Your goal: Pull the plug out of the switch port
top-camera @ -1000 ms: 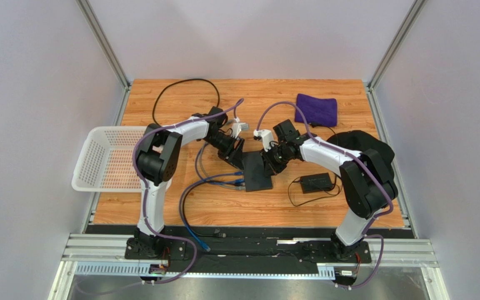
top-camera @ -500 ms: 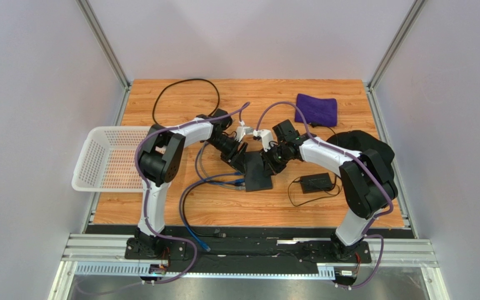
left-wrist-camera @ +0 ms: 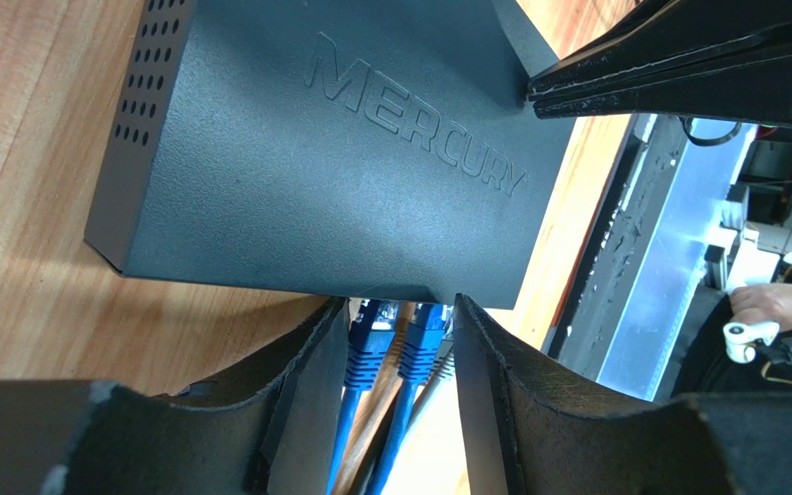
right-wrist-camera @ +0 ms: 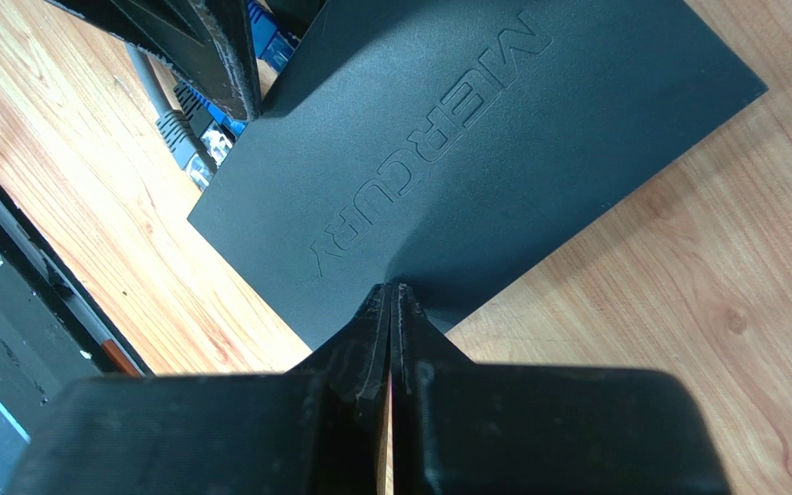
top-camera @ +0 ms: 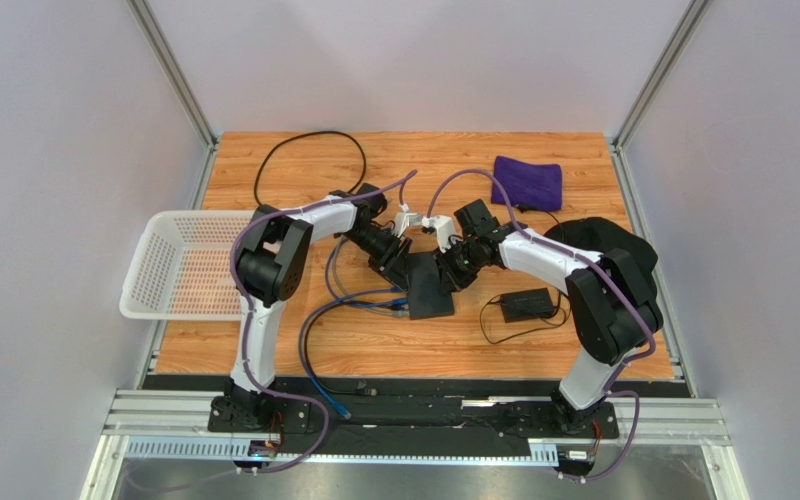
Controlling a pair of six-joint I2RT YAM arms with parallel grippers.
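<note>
L gripper [left-wrist-camera: 398, 309] closer, astride blue plugs [left-wrist-camera: 367, 345]

Wooden tabletop [top-camera: 425, 151], pale lilac walls [top-camera: 60, 156], aluminium corner posts [top-camera: 170, 68], even light.

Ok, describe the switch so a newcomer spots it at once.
On the wooden table, look near the middle. The switch is the flat matte-black box embossed MERCURY, with blue cables plugged into one edge; the smaller black brick to its right has no blue cables.
</note>
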